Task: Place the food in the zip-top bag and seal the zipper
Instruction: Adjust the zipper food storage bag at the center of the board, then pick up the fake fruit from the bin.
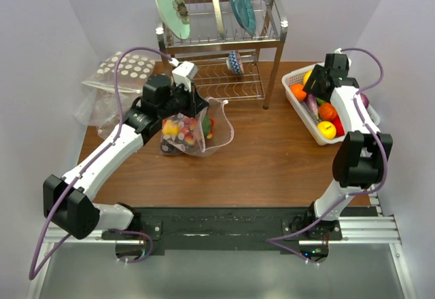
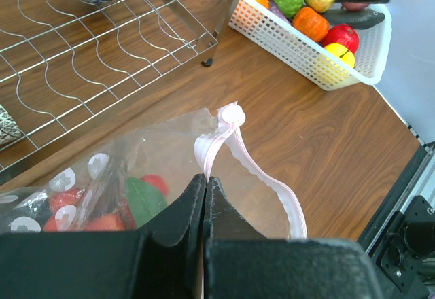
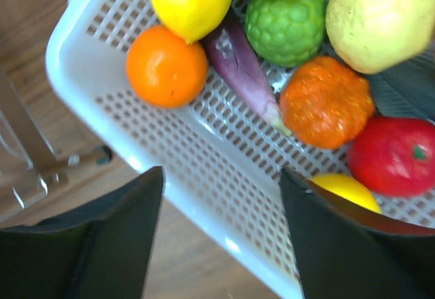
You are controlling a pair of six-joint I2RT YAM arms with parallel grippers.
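Note:
The zip-top bag (image 1: pixel 190 136) rests on the table's middle left with red, yellow and green food inside. My left gripper (image 1: pixel 197 109) is shut on its mouth. In the left wrist view my gripper (image 2: pixel 205 177) pinches the pinkish zipper (image 2: pixel 281 193), which curves away to the right with the mouth gaping; the bag (image 2: pixel 136 170) shows red pieces and a green leaf. My right gripper (image 1: pixel 316 83) hovers open over the white basket (image 1: pixel 293 76). In the right wrist view my gripper (image 3: pixel 221 171) is empty above the basket wall (image 3: pixel 170 143), near a lemon (image 3: pixel 190 0), an orange (image 3: pixel 166 66) and a purple piece (image 3: pixel 241 71).
A metal dish rack (image 1: pixel 224 41) with plates and a patterned cup (image 1: pixel 234 61) stands at the back; its wire shelf (image 2: pixel 81 75) lies close behind the bag. A polka-dot bag (image 1: pixel 126 68) lies at the back left. The basket (image 2: pixel 285 37) holds several more fruits.

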